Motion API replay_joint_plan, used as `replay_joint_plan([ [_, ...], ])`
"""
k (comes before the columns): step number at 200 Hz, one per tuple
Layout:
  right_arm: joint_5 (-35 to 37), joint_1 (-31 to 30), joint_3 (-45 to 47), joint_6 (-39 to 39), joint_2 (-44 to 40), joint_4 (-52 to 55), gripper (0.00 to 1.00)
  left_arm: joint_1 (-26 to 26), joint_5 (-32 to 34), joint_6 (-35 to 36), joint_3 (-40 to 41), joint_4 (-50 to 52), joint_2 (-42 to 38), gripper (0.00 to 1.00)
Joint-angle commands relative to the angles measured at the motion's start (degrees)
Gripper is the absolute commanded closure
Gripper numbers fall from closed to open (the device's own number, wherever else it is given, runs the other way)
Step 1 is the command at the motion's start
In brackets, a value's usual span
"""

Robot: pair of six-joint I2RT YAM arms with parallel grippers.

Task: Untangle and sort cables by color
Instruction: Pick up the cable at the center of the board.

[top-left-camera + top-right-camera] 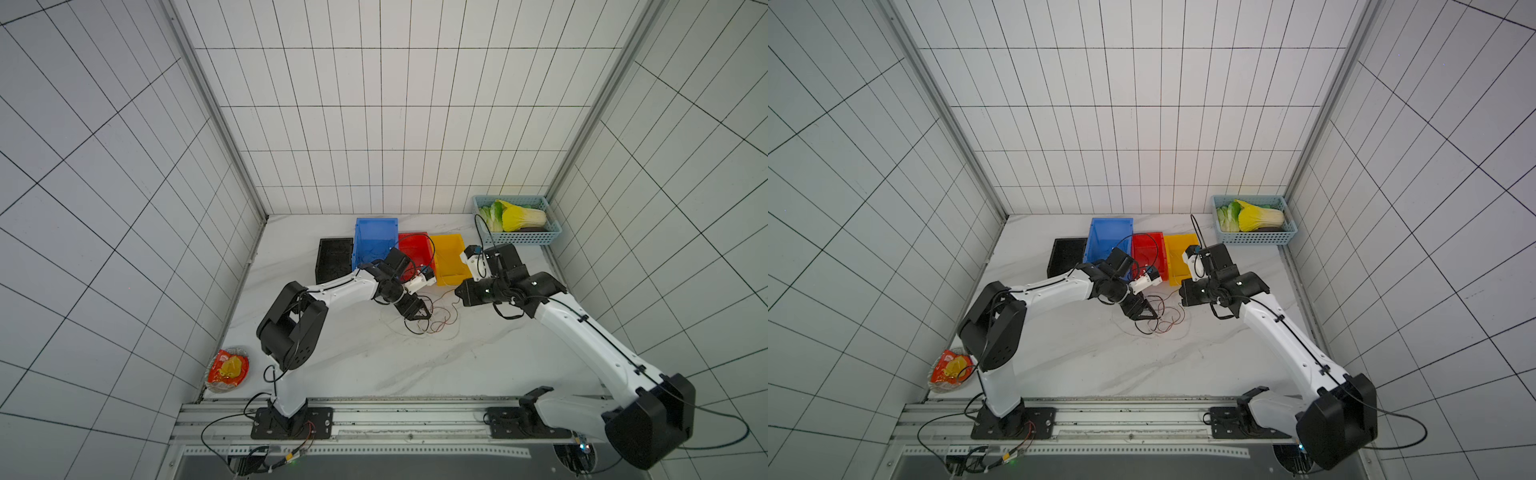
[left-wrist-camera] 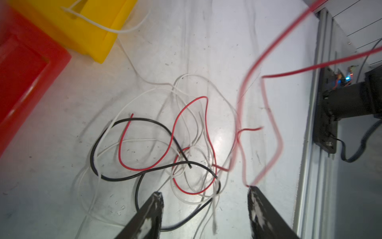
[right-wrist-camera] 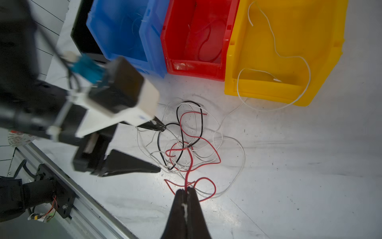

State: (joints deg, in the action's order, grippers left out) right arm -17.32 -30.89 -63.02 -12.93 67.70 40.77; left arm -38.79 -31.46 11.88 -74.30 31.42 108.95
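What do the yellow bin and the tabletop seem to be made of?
Yellow bin: glossy moulded plastic, going by its uniform colour, rounded rims and soft highlights. Tabletop: smooth, white, marble-look with grey veins and glare; real stone or laminate, cannot tell.

Both top views are bright and evenly lit from above. They are sharp at centre, and the wall tiles (image 1: 104, 166) bow toward the edges. In the left wrist view the bench (image 2: 186, 41) glares white under the wires (image 2: 135, 119), which cast faint soft shadows. There the lifted red wire (image 2: 252, 67) is smeared and the red bin (image 2: 20, 72) is out of focus. In the right wrist view the left arm's camera (image 3: 119, 89) is blurred.
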Motion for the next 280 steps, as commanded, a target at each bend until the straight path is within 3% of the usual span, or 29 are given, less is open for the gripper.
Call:
replay_joint_plan([
  [1,2.4,-0.5,-8.2,1.2,-4.8,7.8,1.0,1.2,8.1,-1.8,-2.1,-2.1,3.8,0.42],
  [52,11.7,-0.5,-21.8,3.2,-5.9,11.5,1.0,3.5,3.5,-1.6,-0.8,-1.2,2.5,0.44],
  [104,15.2,-0.4,-21.1,-3.5,6.8,-10.9,1.0,10.5,-8.5,2.8,0.9,8.1,-8.4,0.41],
  [128,16.5,-0.4,-23.7,-4.4,16.2,-17.7,1.0,14.2,-12.1,12.4,1.2,18.7,-15.2,0.41],
  [157,17.9,-0.5,-26.4,-3.3,26.4,-25.1,1.0,18.5,-14.0,19.9,1.1,29.6,-20.7,0.41],
  [212,18.4,-0.7,-36.6,1.0,43.2,-26.4,1.0,27.7,-15.9,19.0,5.4,29.4,-26.6,0.41],
  [280,17.0,-4.1,-38.1,0.1,53.4,-24.9,0.97,29.6,-14.8,18.5,6.2,28.0,-27.0,0.41],
])
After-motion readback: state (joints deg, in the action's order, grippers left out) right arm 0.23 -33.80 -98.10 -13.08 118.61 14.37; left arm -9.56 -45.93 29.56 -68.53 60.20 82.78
